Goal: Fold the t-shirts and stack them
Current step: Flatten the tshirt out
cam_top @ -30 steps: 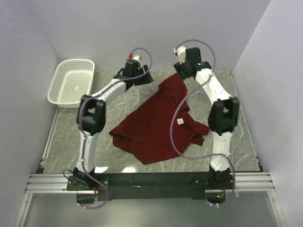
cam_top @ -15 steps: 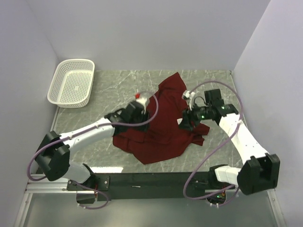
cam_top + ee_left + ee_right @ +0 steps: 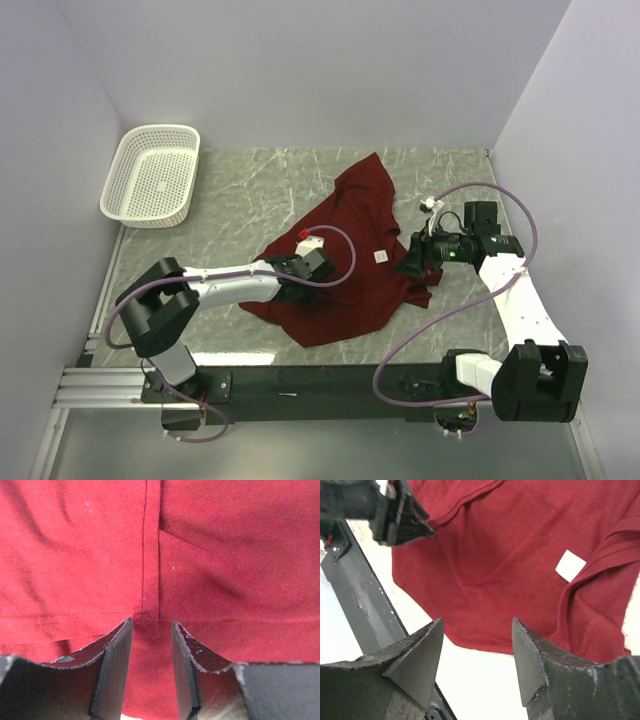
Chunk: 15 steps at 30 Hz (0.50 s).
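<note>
Left wrist: left gripper [image 3: 151,625] jaws narrowly apart, astride the t-shirt [image 3: 235,550] seam [image 3: 151,555]; right gripper [image 3: 477,622] agape. Likely soft, light, limp; pinch the seam between the fingers.

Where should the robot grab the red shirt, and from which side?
Pinch the stitched seam in the left part of the shirt, coming straight down from above. The shirt lies limp on the table, so only a raised ridge like that gives something to close on. The left gripper hangs right over it, jaws either side.
</note>
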Each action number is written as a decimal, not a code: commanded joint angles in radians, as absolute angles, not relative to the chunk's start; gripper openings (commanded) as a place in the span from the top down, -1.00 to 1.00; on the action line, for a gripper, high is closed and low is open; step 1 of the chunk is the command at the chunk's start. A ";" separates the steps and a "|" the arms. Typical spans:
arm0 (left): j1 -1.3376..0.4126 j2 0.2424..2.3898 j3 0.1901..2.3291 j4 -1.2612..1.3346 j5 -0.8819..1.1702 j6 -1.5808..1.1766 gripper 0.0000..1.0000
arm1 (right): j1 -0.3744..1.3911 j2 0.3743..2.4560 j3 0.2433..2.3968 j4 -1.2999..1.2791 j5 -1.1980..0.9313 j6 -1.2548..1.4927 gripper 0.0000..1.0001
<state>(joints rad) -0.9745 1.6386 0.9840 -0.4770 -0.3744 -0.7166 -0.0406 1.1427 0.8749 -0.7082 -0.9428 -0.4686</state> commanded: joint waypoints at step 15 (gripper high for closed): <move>-1.019 1.689 1.101 -0.578 -0.569 -0.764 0.99 | -0.077 1.131 0.891 -0.718 -1.023 -0.492 -0.27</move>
<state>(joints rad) -1.0096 1.7267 1.0622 -0.5541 -0.5152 -0.7723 -0.0666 1.1427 0.8749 -0.7166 -0.9882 -0.4736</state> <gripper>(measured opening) 0.037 0.637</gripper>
